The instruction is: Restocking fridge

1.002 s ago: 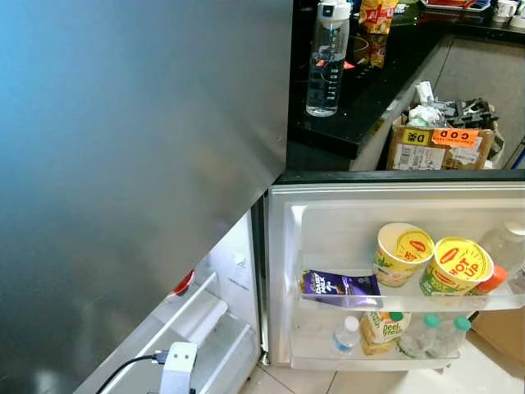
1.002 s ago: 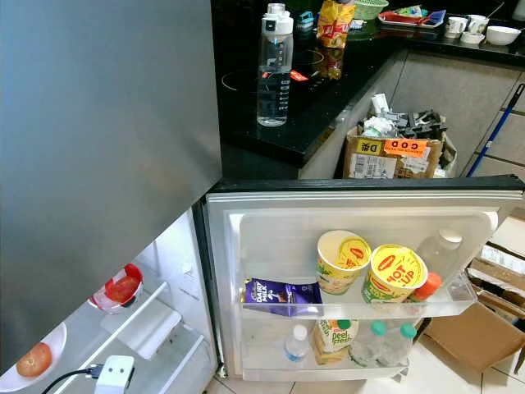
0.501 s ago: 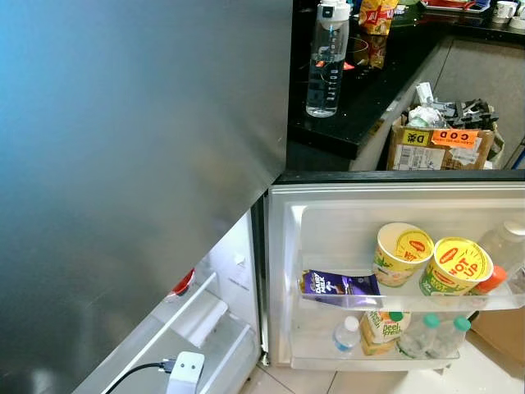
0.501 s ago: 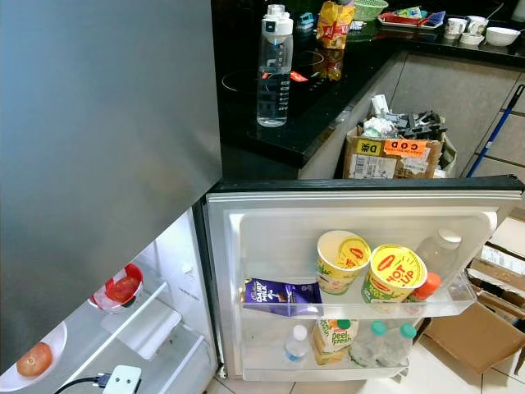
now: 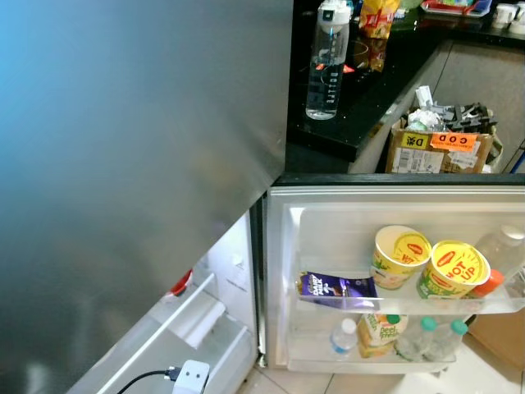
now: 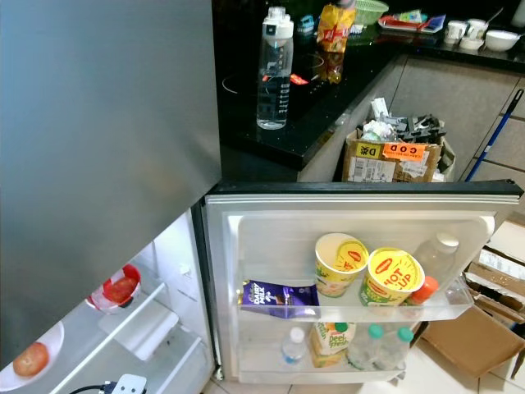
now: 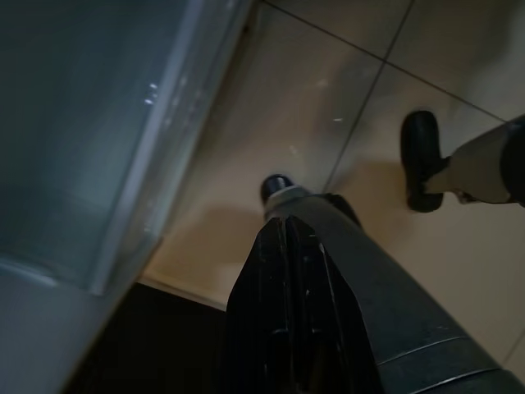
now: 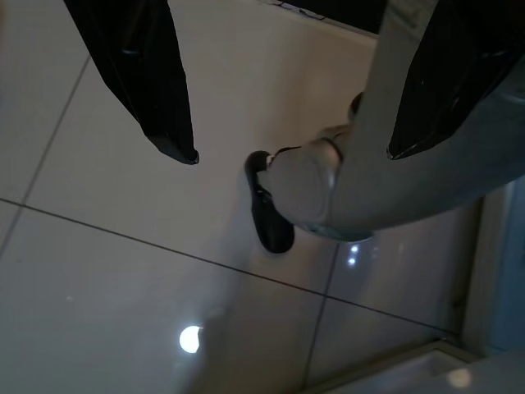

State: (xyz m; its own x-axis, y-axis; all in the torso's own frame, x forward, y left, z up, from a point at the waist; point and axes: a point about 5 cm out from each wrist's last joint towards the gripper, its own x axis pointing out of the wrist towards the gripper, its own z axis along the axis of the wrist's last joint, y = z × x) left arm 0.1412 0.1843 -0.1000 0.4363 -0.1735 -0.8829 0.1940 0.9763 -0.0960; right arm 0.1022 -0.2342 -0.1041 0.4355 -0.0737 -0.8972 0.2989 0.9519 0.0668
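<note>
The fridge door (image 6: 246, 263) stands open, holding food and drinks. Both grippers hang far below: right gripper (image 8: 287, 139) apart, left gripper (image 7: 287, 246) together.

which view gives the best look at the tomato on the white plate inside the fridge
The right eye view: the tomato sits whole on the white plate at the lower left, below the steel upper door. In the left eye view that door hides it. Both wrist views point at the floor tiles, away from the tomato.
</note>
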